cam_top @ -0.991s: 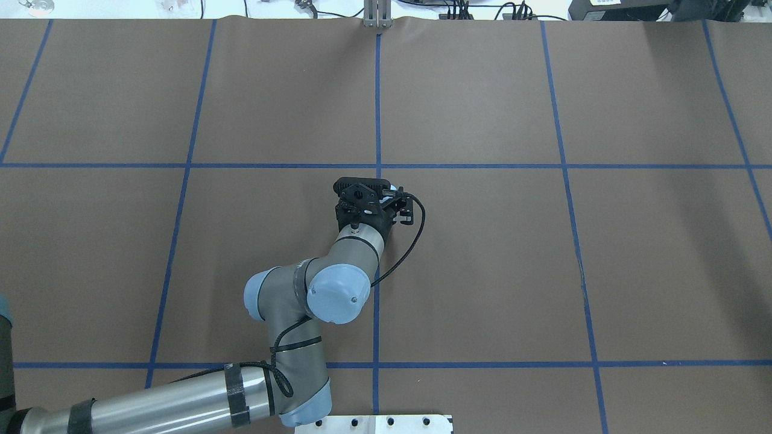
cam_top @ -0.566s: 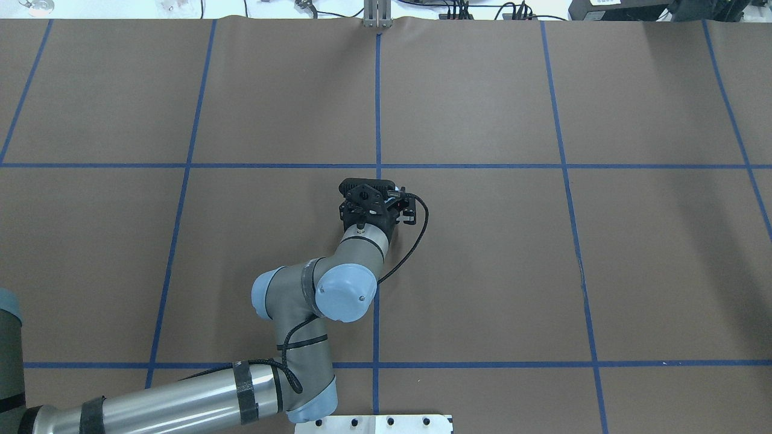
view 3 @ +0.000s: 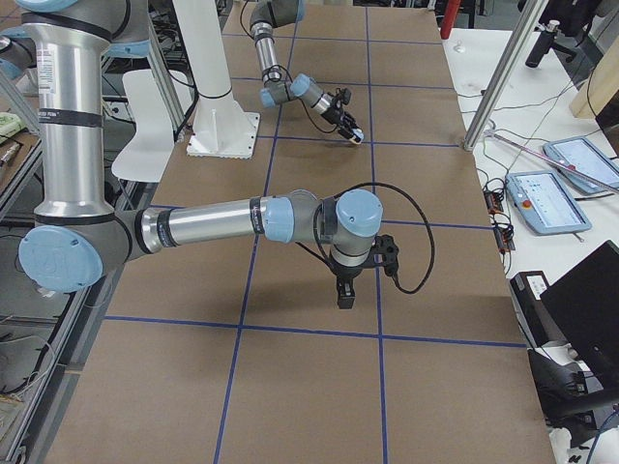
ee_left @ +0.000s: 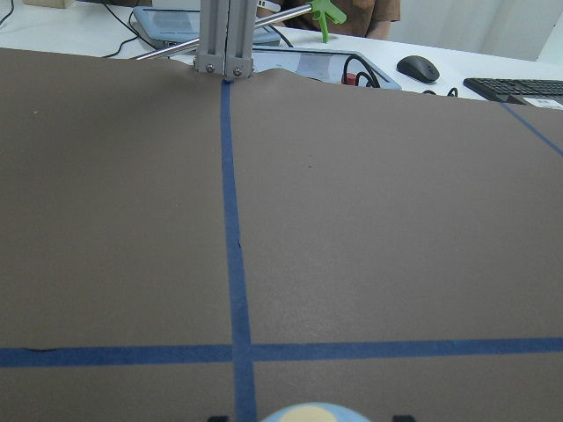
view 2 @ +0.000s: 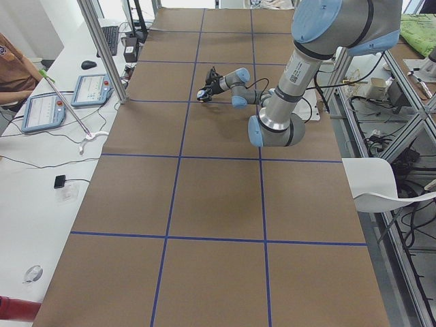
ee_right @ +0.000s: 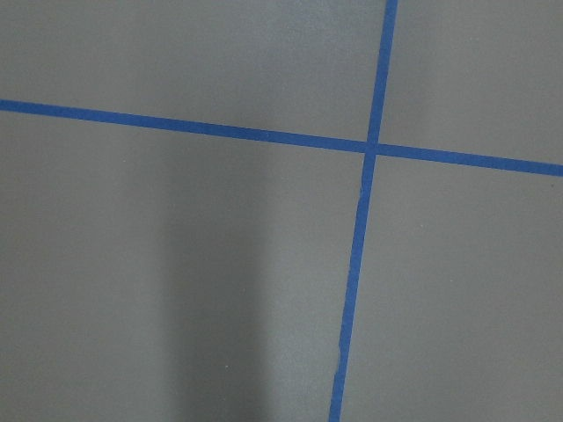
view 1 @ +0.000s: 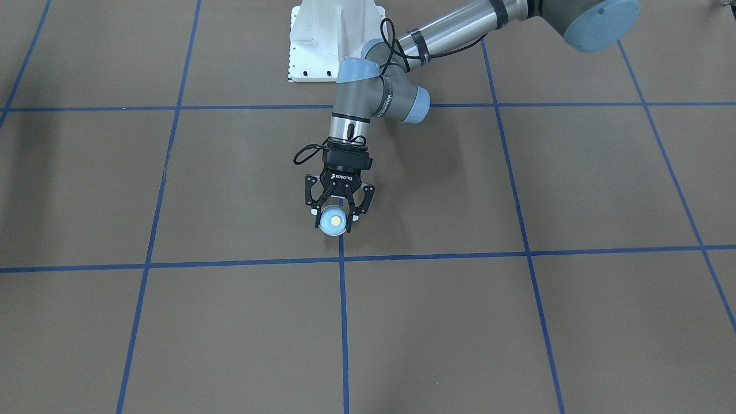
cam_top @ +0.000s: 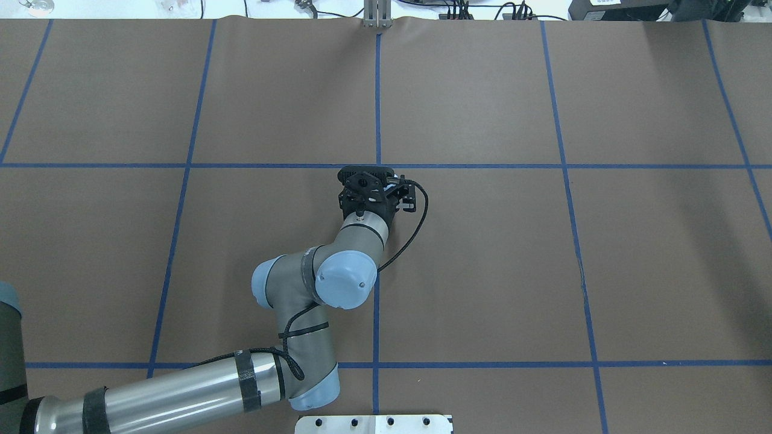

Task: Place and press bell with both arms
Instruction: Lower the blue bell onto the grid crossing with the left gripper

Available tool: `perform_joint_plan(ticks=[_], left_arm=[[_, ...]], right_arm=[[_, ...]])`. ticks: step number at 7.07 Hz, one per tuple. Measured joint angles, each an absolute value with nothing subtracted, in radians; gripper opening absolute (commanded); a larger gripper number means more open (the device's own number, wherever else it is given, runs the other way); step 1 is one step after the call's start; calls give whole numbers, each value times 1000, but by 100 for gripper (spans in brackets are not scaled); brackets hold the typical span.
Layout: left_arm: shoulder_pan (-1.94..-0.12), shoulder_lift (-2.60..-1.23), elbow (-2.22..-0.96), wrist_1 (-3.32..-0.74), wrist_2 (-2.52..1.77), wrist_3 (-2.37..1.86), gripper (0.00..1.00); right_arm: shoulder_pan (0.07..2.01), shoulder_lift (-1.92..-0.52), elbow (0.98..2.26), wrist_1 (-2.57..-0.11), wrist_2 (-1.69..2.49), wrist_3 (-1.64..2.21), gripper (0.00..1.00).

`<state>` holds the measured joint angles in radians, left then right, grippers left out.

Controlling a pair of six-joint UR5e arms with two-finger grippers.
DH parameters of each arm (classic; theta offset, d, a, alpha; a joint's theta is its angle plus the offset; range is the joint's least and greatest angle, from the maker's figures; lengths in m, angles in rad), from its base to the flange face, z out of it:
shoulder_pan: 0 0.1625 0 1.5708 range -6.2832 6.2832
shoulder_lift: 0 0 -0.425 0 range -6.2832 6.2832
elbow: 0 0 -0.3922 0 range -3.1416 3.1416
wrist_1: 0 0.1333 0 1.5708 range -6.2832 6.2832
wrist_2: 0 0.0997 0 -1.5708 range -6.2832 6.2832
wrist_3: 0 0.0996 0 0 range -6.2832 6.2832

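The light-blue bell [view 1: 333, 220] with its cream button sits between the fingers of my left gripper [view 1: 333, 227], which is shut on it. It is low over the brown table, just short of a blue tape crossing [view 1: 342, 253]; I cannot tell whether it touches. In the overhead view the left gripper [cam_top: 367, 178] hides the bell. The bell's top shows at the bottom edge of the left wrist view [ee_left: 303, 413]. My right gripper [view 3: 344, 295] shows only in the exterior right view, pointing down over the table away from the bell. I cannot tell whether it is open or shut.
The white pedestal [view 1: 328, 40] stands at the robot's side of the table. An aluminium post [cam_top: 377, 15] stands at the far edge on the centre line. A side bench holds tablets [view 2: 41, 112], and a person [view 2: 10, 68] sits there.
My left gripper has moved forward, away from the robot's base, toward the tape crossing, with the bell in it. The elbow has followed.
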<state>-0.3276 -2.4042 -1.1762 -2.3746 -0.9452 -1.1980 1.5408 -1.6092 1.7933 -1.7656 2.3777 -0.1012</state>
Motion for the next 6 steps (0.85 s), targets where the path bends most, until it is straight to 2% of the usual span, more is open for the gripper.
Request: perform_joint_plan(ticks=[6], left_arm=[[-365, -2457, -1082, -2373, -950, -1198, 0]], right_arm=[[1540, -1610, 1793, -1766, 2378, -101, 100]])
